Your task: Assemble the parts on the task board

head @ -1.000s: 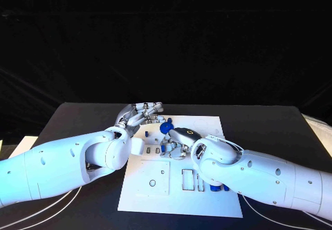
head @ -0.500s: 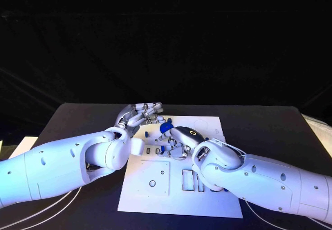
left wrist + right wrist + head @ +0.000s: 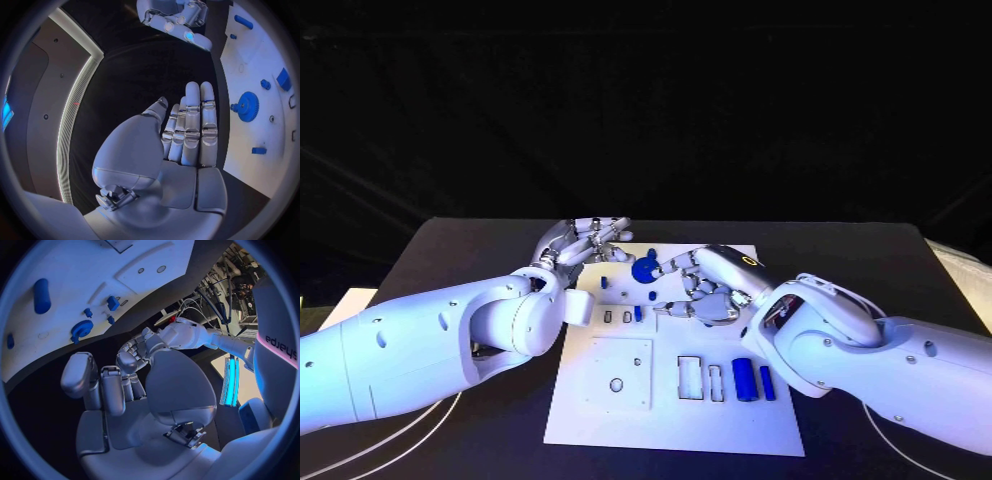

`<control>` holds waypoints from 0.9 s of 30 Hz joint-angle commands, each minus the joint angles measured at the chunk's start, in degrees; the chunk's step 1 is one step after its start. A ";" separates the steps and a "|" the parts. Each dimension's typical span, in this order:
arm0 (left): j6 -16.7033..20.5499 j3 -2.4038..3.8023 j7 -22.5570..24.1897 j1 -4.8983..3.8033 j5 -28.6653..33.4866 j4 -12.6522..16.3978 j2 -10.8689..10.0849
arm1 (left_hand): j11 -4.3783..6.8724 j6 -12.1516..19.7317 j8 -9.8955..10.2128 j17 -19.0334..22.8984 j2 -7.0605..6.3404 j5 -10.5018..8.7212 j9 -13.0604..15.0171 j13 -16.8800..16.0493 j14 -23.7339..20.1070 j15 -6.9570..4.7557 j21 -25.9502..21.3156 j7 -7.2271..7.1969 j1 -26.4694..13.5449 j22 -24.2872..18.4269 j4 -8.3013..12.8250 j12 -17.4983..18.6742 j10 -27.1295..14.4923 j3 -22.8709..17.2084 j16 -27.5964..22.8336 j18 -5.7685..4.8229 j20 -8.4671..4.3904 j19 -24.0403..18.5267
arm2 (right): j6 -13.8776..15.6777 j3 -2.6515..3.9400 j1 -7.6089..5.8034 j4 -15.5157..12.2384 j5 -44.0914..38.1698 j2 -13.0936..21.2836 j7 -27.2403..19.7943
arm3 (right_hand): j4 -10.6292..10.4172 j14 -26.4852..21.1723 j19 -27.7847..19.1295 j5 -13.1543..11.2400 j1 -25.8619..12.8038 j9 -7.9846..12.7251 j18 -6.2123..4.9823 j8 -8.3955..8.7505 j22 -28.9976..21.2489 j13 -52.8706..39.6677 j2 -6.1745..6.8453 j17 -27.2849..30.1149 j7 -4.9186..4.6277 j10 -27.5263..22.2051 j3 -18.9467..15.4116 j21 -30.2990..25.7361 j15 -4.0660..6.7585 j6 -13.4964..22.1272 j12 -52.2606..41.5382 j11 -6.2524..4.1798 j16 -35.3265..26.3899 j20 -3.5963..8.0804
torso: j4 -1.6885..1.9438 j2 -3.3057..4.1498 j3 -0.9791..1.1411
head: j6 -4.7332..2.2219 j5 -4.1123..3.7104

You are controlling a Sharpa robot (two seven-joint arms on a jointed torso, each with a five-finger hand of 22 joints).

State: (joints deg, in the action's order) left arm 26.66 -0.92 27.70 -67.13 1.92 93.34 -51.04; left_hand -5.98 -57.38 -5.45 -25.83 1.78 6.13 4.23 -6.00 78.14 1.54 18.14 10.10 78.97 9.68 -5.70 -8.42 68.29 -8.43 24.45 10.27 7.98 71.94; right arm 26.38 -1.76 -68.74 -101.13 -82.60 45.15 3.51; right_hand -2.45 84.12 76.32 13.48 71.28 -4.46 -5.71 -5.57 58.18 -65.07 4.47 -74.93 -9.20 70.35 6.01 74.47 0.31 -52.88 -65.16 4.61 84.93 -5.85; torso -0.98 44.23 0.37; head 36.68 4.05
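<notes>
The white task board (image 3: 672, 410) lies in the middle of the black table. A blue gear (image 3: 646, 268) stands near its far edge, and it also appears in the left wrist view (image 3: 248, 106) and the right wrist view (image 3: 81, 330). Two blue cylinders (image 3: 753, 380) lie side by side at the board's right, and small blue pieces (image 3: 638, 316) sit by the slots. My left hand (image 3: 589, 240) hovers at the board's far left corner, fingers (image 3: 194, 125) straight and together, holding nothing. My right hand (image 3: 707, 287) hangs over the board just right of the gear, fingers (image 3: 100, 385) curled in with nothing in them.
A raised square plate (image 3: 617, 372) with an oval hole takes up the board's near left. Rectangular slots (image 3: 692, 376) lie beside the cylinders. Black table (image 3: 877, 270) surrounds the board. Pale cables (image 3: 387, 435) trail at the near left.
My right hand has lifted off the slots and drawn up and to the right, uncovering the two blue cylinders. My left hand has stayed nearly in place.
</notes>
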 commanded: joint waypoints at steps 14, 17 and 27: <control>-21.48 0.04 -38.70 -3.05 -37.00 -4.70 -0.87 | 6.96 -7.05 -13.32 -60.32 -0.75 -2.18 10.87 -38.46 10.97 -5.37 41.54 -6.31 -9.56 40.85 -10.73 -41.95 7.61 12.85 62.53 -3.83 -6.84 9.67 | -3.78 0.12 -5.91 -1.80 30.11 11.96 -7.53 | 1.08 3.98 0.31 1.26 3.87 -0.20 -0.26 -1.70 0.55 -1.55 -3.09 -6.57 0.53 2.26 1.12 0.18 0.54 -2.11 -2.31 -1.04 -0.11 0.78 | -0.88 -1.85 0.78 | 0.44 0.84; -25.13 0.06 -48.24 -3.94 -44.69 -4.57 -0.70 | 6.64 -4.85 -16.43 -59.90 1.25 -1.65 14.61 -43.41 10.75 -5.81 43.37 -6.71 -7.39 42.65 -10.14 -46.70 4.84 13.10 62.18 -3.91 -6.31 8.01 | -4.52 0.12 -6.22 -0.09 33.47 12.06 -7.53 | 1.12 3.96 0.31 1.42 3.92 -0.21 -0.26 -1.77 0.51 -1.69 -3.12 -6.46 0.55 2.41 1.17 0.17 0.56 -2.20 -2.47 -1.05 -0.19 0.80 | -0.91 -2.01 0.89 | 0.45 0.86; -33.27 0.09 -62.52 -6.41 -57.11 -5.21 2.19 | 7.02 -0.44 -22.92 -64.06 2.77 -2.01 22.67 -49.98 11.83 -6.10 53.68 -7.12 -10.94 55.51 -10.86 -52.61 4.44 18.01 65.46 -5.56 -6.40 11.20 | -6.12 0.12 -6.64 3.79 37.19 11.55 -7.43 | 1.26 3.91 0.34 2.87 4.07 -0.11 -0.27 -1.88 0.43 -1.53 -3.15 -6.26 0.54 2.41 1.44 0.12 0.59 -2.20 -2.42 -1.07 -0.35 0.85 | -0.92 -1.99 0.78 | 0.68 1.15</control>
State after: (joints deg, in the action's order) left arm -1.27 -0.84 -27.65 -73.42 -48.29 88.23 -49.14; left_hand 1.06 -58.30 -27.98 -74.95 4.53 4.41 26.44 -55.56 83.98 -4.03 71.07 2.95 68.39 64.22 -16.56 -60.61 72.41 9.22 89.56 5.32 1.64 82.79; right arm 21.80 -1.67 -75.34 -97.54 -47.97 56.82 -3.35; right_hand -1.10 83.91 76.54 16.10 74.76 -4.66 -5.72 -7.07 58.64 -66.65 1.46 -74.91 -8.68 72.35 7.06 74.47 0.52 -54.59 -67.44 3.46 84.93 -5.23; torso -1.92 42.24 1.23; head 37.34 5.19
